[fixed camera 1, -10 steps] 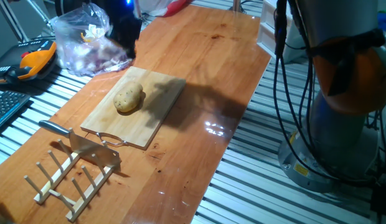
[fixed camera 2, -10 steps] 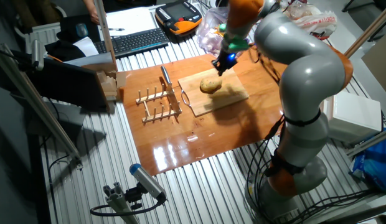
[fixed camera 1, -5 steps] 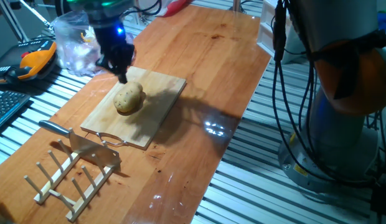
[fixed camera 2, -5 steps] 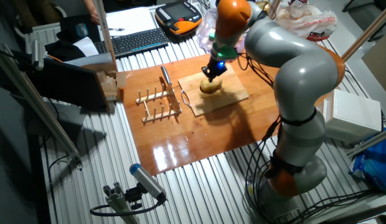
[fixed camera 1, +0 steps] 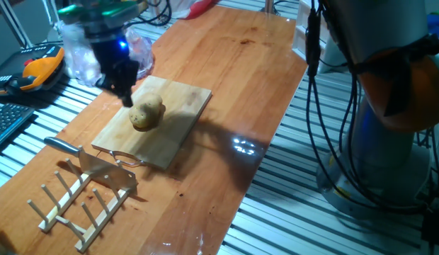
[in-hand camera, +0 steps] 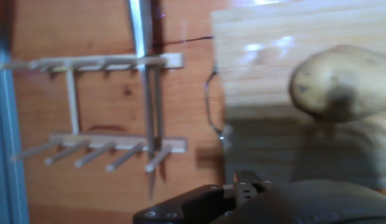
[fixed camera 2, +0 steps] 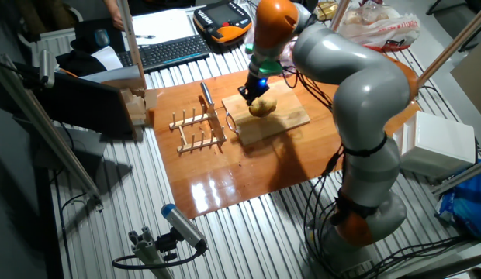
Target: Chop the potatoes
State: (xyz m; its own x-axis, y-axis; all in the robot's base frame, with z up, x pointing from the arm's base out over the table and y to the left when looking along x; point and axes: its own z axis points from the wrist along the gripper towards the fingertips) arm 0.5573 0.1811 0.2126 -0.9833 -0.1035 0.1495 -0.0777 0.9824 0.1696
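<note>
Tool over the board, potato uncut

One fixed view: the potato [fixed camera 1: 146, 113] lies on the cutting board [fixed camera 1: 184, 106], tool [fixed camera 1: 125, 95] beside it, opening unclear. Hand view: the potato [in-hand camera: 339, 84] looks firm, rounded, likely to roll; best held across its middle.

Table [fixed camera 1: 226, 85]: glossy varnished wood. Cutting board [fixed camera 1: 178, 113]: pale matt wood. Potato [fixed camera 1: 146, 113]: matt, speckled skin. Knife [fixed camera 1: 99, 164]: shiny metal. Rack [in-hand camera: 106, 149]: bare wood dowels.
</note>
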